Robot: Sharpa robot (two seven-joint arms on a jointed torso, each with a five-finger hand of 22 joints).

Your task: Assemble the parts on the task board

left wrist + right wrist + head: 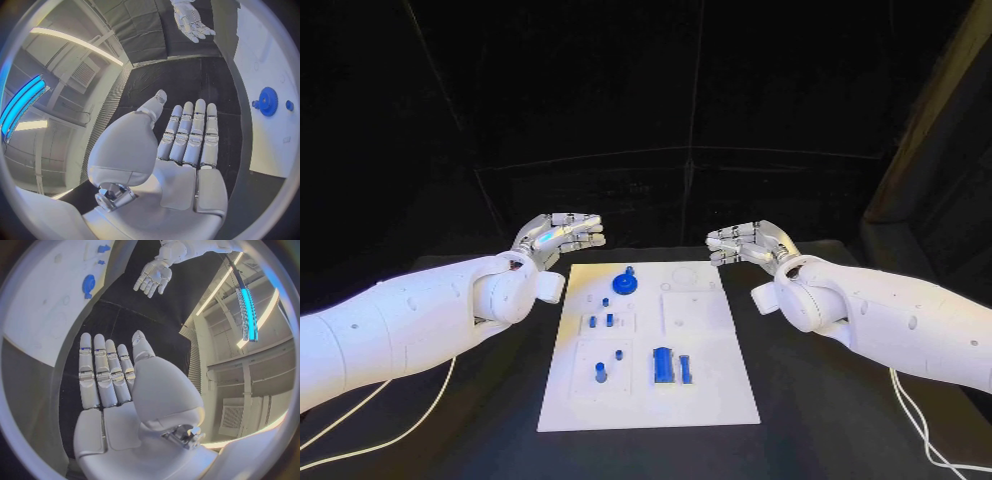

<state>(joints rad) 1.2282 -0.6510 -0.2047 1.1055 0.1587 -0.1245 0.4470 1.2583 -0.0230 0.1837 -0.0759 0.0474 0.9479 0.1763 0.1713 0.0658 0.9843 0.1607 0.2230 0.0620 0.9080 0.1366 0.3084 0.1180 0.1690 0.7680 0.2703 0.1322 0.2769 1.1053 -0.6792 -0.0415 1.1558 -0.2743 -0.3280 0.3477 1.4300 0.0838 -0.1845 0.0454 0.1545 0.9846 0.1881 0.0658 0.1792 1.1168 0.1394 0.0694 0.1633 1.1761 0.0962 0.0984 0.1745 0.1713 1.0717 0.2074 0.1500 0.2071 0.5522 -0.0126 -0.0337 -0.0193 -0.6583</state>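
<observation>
Board [718,395] lies flat mid-table [834,420], long side running away from the robot. Left hand [557,235] hovers above the table just off the board's far left corner, fingers straight and side by side, thumb apart, nothing in its grasp; the left wrist view shows the palm [187,137] flat and bare over black table, the board's edge beside it. Right hand [750,243] hovers just off the far right corner, likewise extended and holding nothing; the right wrist view confirms an empty palm [109,375]. The two hands are level with each other, well apart, the board's far end between them. On the board: blue gear [626,284] near the far edge, left of centre, also seen at [269,101] and [88,284]. Two small pegs [600,321] side by side at mid-board. Nearer the robot, a short peg [617,353], another [600,371], and a blue block [665,365] with a slim piece [688,367] just right of it.
</observation>
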